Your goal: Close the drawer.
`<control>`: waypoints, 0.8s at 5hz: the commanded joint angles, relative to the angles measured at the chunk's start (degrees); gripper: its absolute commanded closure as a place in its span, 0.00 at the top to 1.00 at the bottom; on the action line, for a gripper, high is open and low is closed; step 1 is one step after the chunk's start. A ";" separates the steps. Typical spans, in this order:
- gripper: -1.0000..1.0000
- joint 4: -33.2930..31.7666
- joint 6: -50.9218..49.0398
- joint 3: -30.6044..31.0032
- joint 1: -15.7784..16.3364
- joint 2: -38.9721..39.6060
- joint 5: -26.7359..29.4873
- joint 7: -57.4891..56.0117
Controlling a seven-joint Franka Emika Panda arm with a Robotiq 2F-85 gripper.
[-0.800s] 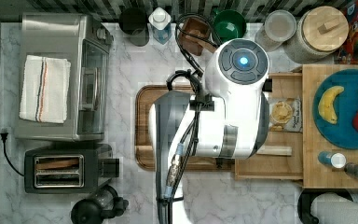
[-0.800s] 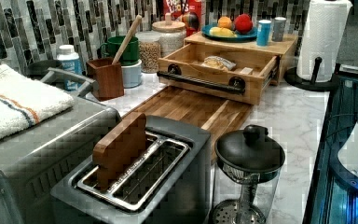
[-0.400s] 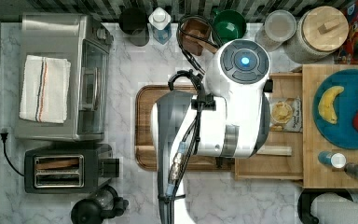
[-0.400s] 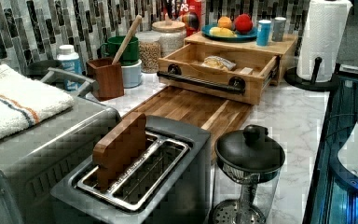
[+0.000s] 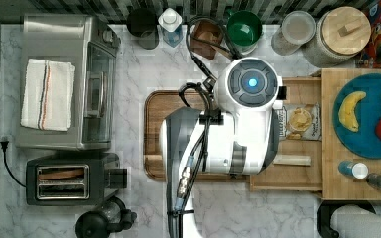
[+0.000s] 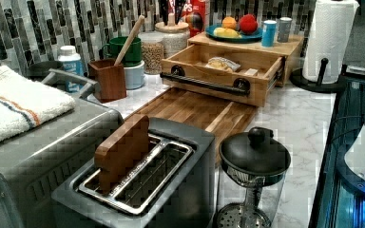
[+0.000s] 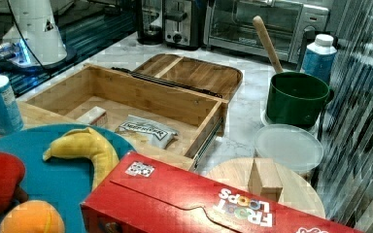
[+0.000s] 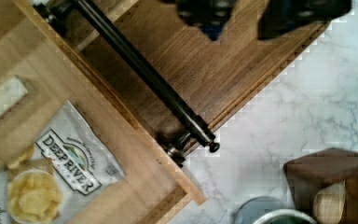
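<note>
Drawer (image 6: 217, 91) sits pulled out over the brown board (image 6: 190, 109), with its black bar (image 8: 140, 65) well below the pincer (image 8: 240, 25), which is partly open and holds nothing. A push on one end of the bar could twist and jam it. The wrist view shows the pincer above the bar, while the left view shows how far out the drawer is.

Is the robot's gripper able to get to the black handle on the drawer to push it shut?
Probably yes. The gripper hangs high above the cutting board just before the handle, and nothing lies between them on the drawer front.
</note>
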 commanded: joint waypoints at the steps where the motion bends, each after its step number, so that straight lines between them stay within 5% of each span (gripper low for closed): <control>1: 1.00 -8.16 2.03 3.91 5.80 -4.59 2.30 -18.21; 2: 1.00 -11.74 5.32 3.67 7.00 -5.92 1.43 -23.52; 3: 0.00 -13.99 7.90 2.36 6.85 -5.06 5.07 -32.30; 4: 0.00 -15.37 10.93 2.27 5.88 -2.36 4.61 -33.49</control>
